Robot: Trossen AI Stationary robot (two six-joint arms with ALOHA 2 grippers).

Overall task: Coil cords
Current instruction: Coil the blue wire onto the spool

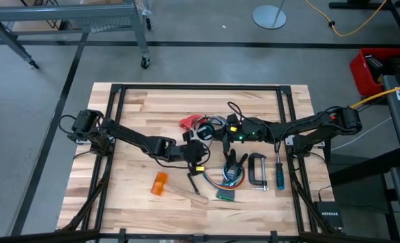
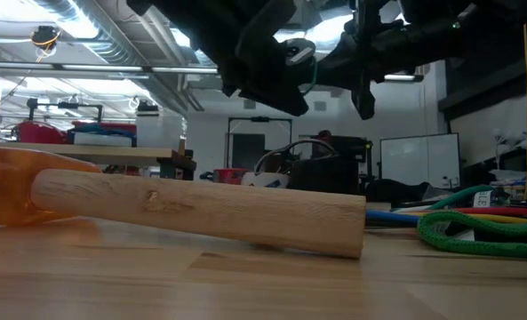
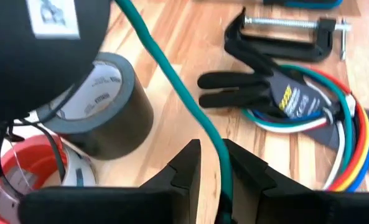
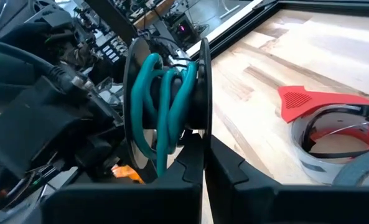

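Lighting: even, bright overhead light is falling across the desk (image 1: 152, 108) in the high view, casting only soft, short shadows under the arms. Ceiling fixtures (image 2: 72, 31) are glaring in the low view, leaving the arms above as near-black silhouettes. Focus: the wooden handle (image 2: 201, 209) is showing soft at close range there, and the room beyond is reading hazy. Left wrist view: the grey tape roll (image 3: 112, 102) is blurring slightly. Right wrist view: the far background is lying out of focus.
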